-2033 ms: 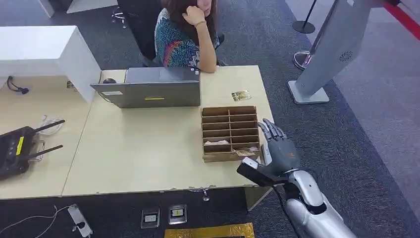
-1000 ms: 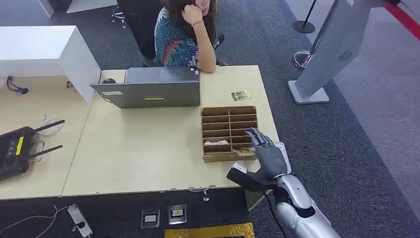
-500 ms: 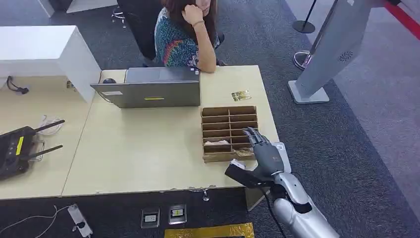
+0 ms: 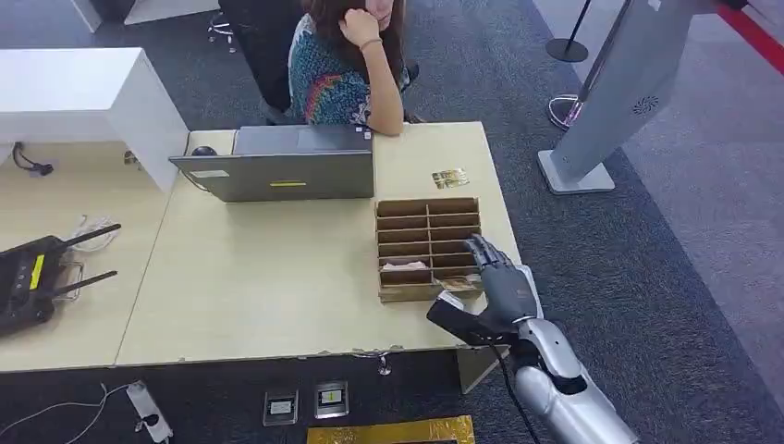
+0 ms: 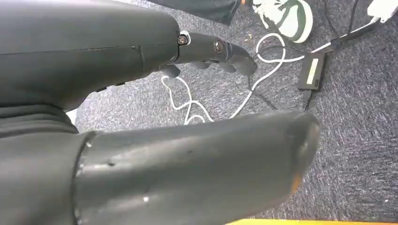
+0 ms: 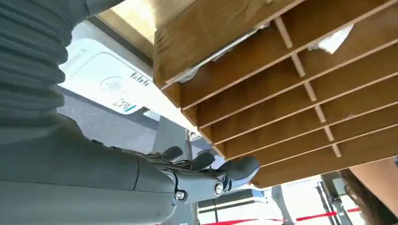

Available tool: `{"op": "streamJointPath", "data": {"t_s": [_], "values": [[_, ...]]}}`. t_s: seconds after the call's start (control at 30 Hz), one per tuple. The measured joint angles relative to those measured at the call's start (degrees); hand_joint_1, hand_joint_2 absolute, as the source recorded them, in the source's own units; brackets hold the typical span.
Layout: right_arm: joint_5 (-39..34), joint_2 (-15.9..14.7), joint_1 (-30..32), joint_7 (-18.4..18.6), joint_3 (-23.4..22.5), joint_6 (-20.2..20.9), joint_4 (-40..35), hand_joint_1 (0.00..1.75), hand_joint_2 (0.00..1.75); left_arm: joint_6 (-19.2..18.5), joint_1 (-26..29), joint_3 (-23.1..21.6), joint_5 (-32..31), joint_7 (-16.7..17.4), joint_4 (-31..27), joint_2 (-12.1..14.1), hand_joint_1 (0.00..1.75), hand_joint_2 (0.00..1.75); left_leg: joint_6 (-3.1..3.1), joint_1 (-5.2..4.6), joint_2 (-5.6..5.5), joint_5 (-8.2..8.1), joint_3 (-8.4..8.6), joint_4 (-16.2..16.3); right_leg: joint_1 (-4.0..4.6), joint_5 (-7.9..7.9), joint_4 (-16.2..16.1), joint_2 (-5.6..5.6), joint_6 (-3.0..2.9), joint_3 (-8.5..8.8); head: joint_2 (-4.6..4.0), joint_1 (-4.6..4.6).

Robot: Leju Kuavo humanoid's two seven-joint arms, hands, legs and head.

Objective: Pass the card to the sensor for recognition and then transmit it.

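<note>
The right robot hand (image 4: 499, 277), fingers spread and empty, hovers over the wooden organizer (image 4: 428, 248); the card (image 4: 462, 283) lies in the near-right slot, at its 9 o'clock.

1 laptop (image 4: 282, 171), 1 wooden organizer (image 4: 428, 248), 1 router (image 4: 32, 277), 1 person (image 4: 347, 65).

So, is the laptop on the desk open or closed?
Open. The laptop lid stands up with its grey back toward the camera, facing the seated person.
</note>
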Motion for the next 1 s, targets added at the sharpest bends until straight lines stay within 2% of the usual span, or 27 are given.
{"op": "streamJointPath", "data": {"t_s": [0.03,0.1,0.13,0.27,0.67,1.0], "values": [[0.00,-0.04,0.01,0.00,-0.09,0.02,0.00,0.82,1.75,-0.02,0.00,0.00,-0.02,0.00,0.00,0.00,0.00,0.00,0.00,0.00,0.00,0.00,0.00,0.00,0.00,0.00,0.00,0.00,0.00,0.00,0.00,0.00],[0.02,-0.11,0.01,0.00,-0.15,0.02,0.00,1.22,1.75,-0.07,-0.01,0.00,-0.07,0.02,0.00,0.00,0.00,0.00,0.00,0.00,0.00,0.00,0.00,0.00,0.00,0.00,0.00,0.01,0.00,-0.01,0.02,-0.02],[0.02,-0.11,0.02,0.00,-0.20,0.02,0.00,1.50,1.75,-0.09,-0.01,-0.02,-0.07,0.07,0.00,0.00,0.00,0.00,0.00,0.00,0.00,0.00,0.00,0.00,0.00,0.00,0.00,0.01,0.00,-0.01,0.00,0.00],[0.02,-0.11,0.04,0.00,-0.20,0.09,0.00,1.75,1.75,-0.11,-0.03,-0.02,-0.13,0.15,0.00,0.00,0.00,0.00,0.00,0.00,0.00,0.00,0.00,0.00,0.00,0.00,0.00,0.01,0.00,-0.01,0.00,0.00],[-0.96,-0.09,0.09,0.15,-0.11,3.08,-0.02,1.75,1.75,0.00,-0.02,-0.02,-0.13,0.24,0.00,0.02,0.00,0.00,0.00,0.00,0.00,0.00,0.01,0.00,0.00,0.00,0.00,0.01,0.00,0.00,0.02,0.00],[-1.73,-0.11,0.29,0.85,-0.13,3.82,-0.28,1.75,1.75,-0.09,0.05,-0.02,-0.13,0.24,0.00,-0.02,0.00,0.00,0.00,0.00,0.00,0.00,0.03,0.00,0.00,0.00,0.00,0.01,0.00,0.01,0.02,0.00]]}}
